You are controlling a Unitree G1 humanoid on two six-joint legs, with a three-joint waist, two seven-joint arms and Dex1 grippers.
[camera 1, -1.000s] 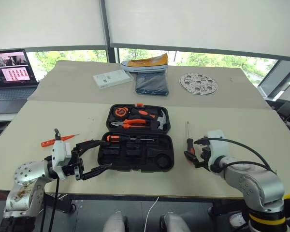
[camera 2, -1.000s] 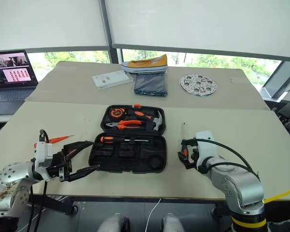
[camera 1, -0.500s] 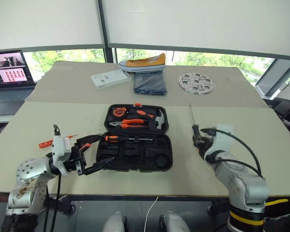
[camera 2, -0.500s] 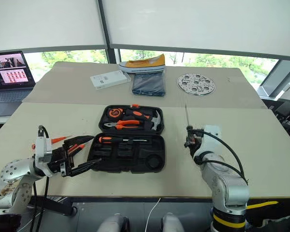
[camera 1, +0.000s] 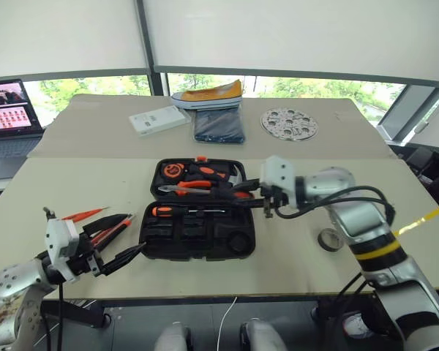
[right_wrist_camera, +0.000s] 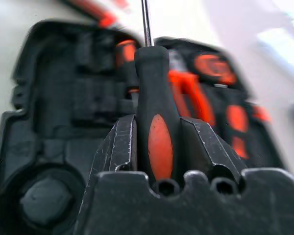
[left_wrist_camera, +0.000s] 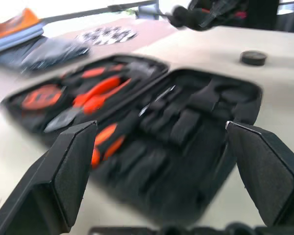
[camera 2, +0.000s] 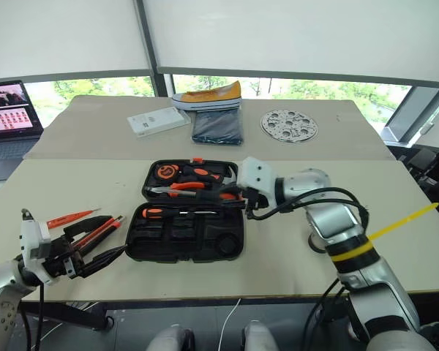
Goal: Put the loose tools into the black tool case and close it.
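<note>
Worktop clutter

Far side of worktop [camera 1: 73, 197]: laptop [camera 1: 7, 117] at left, white box [camera 1: 158, 119], yellow shoe [camera 1: 206, 94] above dark folded cloth [camera 1: 219, 126], round perforated metal disc [camera 1: 289, 123]. Windows with blinds behind.

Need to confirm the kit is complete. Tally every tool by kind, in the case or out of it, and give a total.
Screwdrivers: 3 (one in the black tool case at, one in the right gripper fingers, a slim orange one on the table)
Utility knife: 1
Tape roll: 1
Pliers: 1
Hammer: 1
Tape measure: 1
Total: 8
</note>
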